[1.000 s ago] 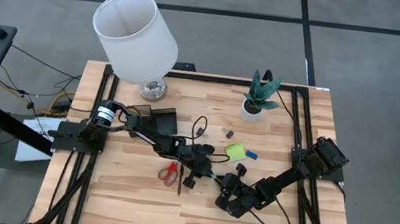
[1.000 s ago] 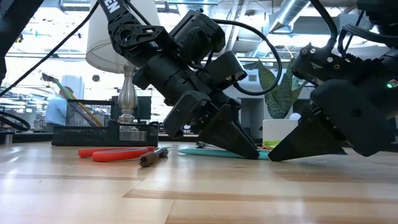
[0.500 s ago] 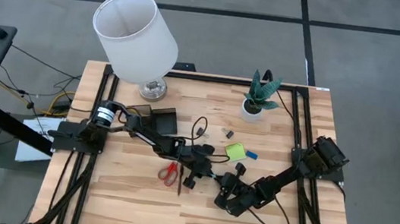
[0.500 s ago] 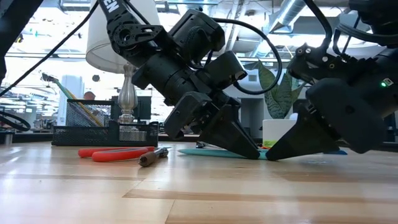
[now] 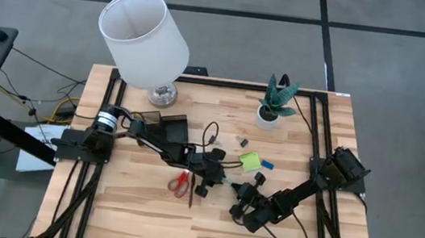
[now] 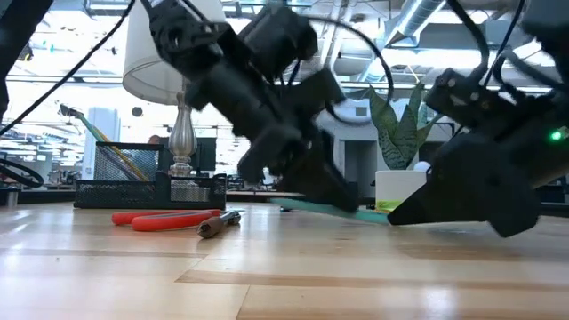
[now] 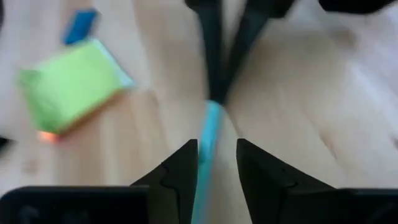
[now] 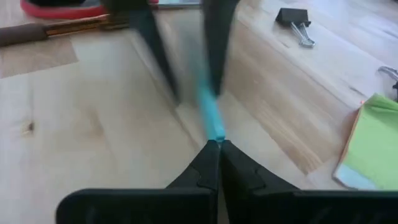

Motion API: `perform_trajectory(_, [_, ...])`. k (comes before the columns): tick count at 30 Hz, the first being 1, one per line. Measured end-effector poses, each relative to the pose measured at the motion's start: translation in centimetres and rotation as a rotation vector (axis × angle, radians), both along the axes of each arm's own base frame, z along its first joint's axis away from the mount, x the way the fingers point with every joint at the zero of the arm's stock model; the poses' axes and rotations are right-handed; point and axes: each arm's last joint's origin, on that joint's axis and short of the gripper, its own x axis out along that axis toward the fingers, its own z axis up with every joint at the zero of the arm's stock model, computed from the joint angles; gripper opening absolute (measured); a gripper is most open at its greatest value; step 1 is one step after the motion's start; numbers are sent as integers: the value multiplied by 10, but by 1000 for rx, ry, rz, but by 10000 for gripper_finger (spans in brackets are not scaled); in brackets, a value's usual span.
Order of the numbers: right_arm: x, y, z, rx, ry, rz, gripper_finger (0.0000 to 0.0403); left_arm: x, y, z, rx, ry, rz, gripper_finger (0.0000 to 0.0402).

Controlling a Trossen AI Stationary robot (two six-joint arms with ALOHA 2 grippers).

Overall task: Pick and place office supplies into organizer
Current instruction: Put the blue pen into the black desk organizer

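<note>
The light blue pen [image 8: 208, 112] lies low over the middle of the table [image 5: 129, 206], caught between the two grippers: the right gripper [image 8: 213, 144] pinches one end with its fingers pressed together on it, while the left gripper [image 7: 216, 149] has its fingers spread a little, the pen running between them without a clear grip. In the low view the pen [image 6: 324, 207] shows as a thin teal line slanting just above the wood between both dark grippers. Near it lies the green pad [image 5: 249, 161] with the blue eraser [image 5: 266, 165] just beside, and a binder clip [image 5: 243, 142] a little farther back. The red scissors [image 5: 180, 182] lie on the table beside the left arm, a dark pencil [image 5: 191, 195] next to them. The organizer [image 5: 174, 125] sits toward the back left, partly under the left arm, near the lamp [image 5: 143, 36]. The plant [image 5: 276, 102] stands at the back right
</note>
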Motion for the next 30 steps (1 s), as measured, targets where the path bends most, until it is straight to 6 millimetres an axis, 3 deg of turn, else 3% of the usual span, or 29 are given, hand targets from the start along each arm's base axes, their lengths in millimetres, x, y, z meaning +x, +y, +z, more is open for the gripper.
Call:
perform_trajectory(10, [14, 7, 41, -74, -69, 46, 0, -32, -3, 84, 95, -6, 44, 107])
perform_trajectory(16, [16, -1, 65, -82, -105, 36, 0, -57, -20, 107, 82, 57, 28, 107])
perform_trajectory(19, [18, -6, 69, -79, -110, 19, 0, -57, -28, 94, 134, 66, 10, 107])
perform_trajectory(23, [19, -8, 71, -72, -107, 21, 0, -44, -33, 56, 177, 52, -21, 107])
perform_trajectory(26, [19, -8, 71, -63, -99, 31, 0, -32, -34, 38, 234, 9, 52, 107])
perform_trajectory(30, [18, -7, 70, -58, -86, 41, 0, -28, -30, 27, 312, 18, 133, 107])
